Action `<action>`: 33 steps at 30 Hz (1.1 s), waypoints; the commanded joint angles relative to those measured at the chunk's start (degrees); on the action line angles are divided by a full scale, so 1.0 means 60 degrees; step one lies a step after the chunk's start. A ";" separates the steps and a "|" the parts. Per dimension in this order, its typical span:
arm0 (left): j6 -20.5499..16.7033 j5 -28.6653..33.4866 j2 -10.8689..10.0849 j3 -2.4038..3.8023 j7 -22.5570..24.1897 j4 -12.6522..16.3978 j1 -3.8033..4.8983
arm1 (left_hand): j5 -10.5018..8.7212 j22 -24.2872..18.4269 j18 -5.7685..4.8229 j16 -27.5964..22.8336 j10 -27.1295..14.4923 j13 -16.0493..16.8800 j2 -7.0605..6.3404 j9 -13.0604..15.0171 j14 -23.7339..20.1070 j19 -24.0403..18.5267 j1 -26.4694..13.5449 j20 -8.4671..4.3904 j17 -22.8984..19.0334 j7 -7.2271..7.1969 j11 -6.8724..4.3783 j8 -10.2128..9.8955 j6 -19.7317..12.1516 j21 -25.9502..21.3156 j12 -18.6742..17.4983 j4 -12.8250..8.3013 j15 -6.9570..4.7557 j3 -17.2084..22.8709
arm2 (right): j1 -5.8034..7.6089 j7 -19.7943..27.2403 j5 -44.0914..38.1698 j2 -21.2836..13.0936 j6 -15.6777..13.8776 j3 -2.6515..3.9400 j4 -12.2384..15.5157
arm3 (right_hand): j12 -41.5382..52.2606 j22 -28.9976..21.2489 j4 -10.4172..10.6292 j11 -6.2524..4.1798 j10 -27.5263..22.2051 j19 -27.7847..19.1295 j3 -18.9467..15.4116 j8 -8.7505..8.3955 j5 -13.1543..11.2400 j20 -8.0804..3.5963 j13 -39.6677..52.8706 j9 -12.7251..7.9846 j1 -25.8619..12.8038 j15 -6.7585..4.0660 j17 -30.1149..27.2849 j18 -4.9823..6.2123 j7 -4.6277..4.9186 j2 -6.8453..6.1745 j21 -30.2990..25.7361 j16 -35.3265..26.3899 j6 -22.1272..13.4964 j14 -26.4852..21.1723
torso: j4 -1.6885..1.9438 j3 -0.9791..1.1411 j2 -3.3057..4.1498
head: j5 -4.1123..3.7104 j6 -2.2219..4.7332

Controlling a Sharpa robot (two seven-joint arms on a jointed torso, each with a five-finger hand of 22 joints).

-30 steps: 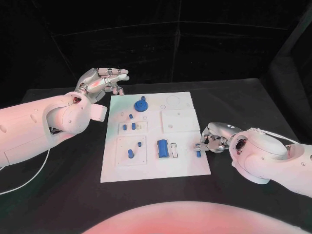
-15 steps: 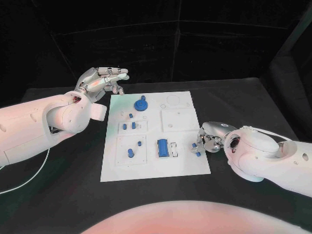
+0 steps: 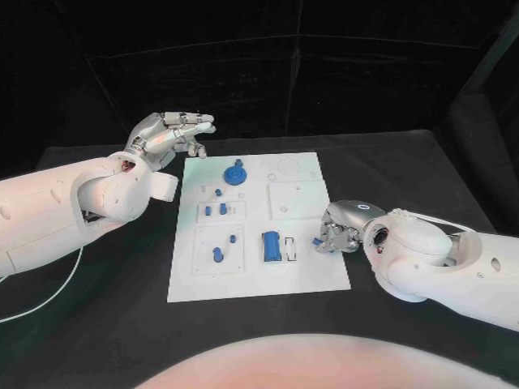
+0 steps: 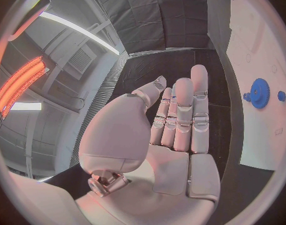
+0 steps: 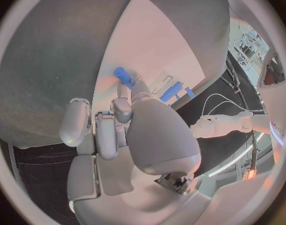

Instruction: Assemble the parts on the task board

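We are holding a small blue plastic peg pinched at the fingertips of our right robot hand, which is hanging over the right edge of the white rectangular task board, about midway along that edge. In the right wrist view the peg is sticking out past the fingers, its long axis slanted across the board; whether it is touching the board we cannot tell.

The relation that matters: just inward of the held peg, toward the board's middle, a larger blue rectangular block is lying with its long axis running from the board's near edge to its far edge, and a narrow pale slot is sitting between block and hand. We judge that slot a likely seat, so the coming move should be short, leftward and down.

Our left robot hand is hovering off the board's far-left corner, fingers loosely apart and holding nothing, well away from the peg; the blue toothed gear is nearer to it. The bench to the right of the board is giving the right arm free room.
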 commanded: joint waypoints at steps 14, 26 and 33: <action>0.0083 0.0017 -0.0013 0.0006 0.0174 0.0038 0.0011 | 0.0027 -0.0018 0.0135 -0.0002 -0.0104 -0.0016 0.0098 -0.0006 -0.0070 -0.0020 0.0003 0.0027 -0.0016 0.0012 0.0007 0.0019 -0.0084 -0.0045 0.0069 -0.0008 -0.0028 -0.0041 | -0.0070 0.0716 0.1437 -0.0150 -0.2678 -0.0063 0.0288 | 0.0021 0.0177 0.0583 -0.0100 0.0140 0.0107 0.3041 -0.0004 0.1717 -0.0109 0.0174 0.0272 -0.0551 -0.0151 0.0566 -0.0097 -0.0105 -0.1142 0.0049 -0.0004 0.0220 0.0645 | 0.0000 0.0007 0.0010 | 0.0002 0.0005; 0.0025 0.0017 -0.0009 0.0005 0.0259 0.0034 0.0011 | 0.0026 -0.0021 0.0135 0.0001 -0.0108 -0.0017 0.0105 -0.0006 -0.0072 -0.0018 0.0014 0.0027 -0.0019 0.0015 0.0008 0.0019 -0.0087 -0.0048 0.0073 -0.0013 -0.0028 -0.0037 | -0.0069 0.1195 0.3117 0.0121 -0.2345 -0.0061 0.0249 | 0.0121 0.0181 0.0824 -0.0107 0.0254 0.0117 0.3897 0.0082 0.1735 -0.0117 0.0281 0.0445 -0.1196 -0.0157 0.0637 -0.0096 -0.0146 -0.1648 0.0040 0.0028 0.0266 0.0662 | -0.0002 0.0001 0.0000 | 0.0025 -0.0023; -0.0009 0.0017 0.0006 0.0005 0.0312 0.0026 0.0011 | 0.0026 -0.0021 0.0135 0.0001 -0.0108 -0.0017 0.0105 -0.0006 -0.0072 -0.0018 0.0014 0.0027 -0.0019 0.0015 0.0008 0.0019 -0.0087 -0.0048 0.0073 -0.0013 -0.0028 -0.0037 | -0.0068 0.1035 0.3551 0.0371 -0.1853 -0.0061 0.0097 | 0.0320 0.0209 0.0897 -0.0122 0.0372 0.0135 0.3860 0.0169 0.2425 -0.0129 0.0457 0.0569 -0.1594 -0.0170 0.0684 -0.0101 -0.0168 -0.1772 0.0052 0.0053 0.0306 0.0673 | 0.0012 0.0002 0.0009 | 0.0035 -0.0023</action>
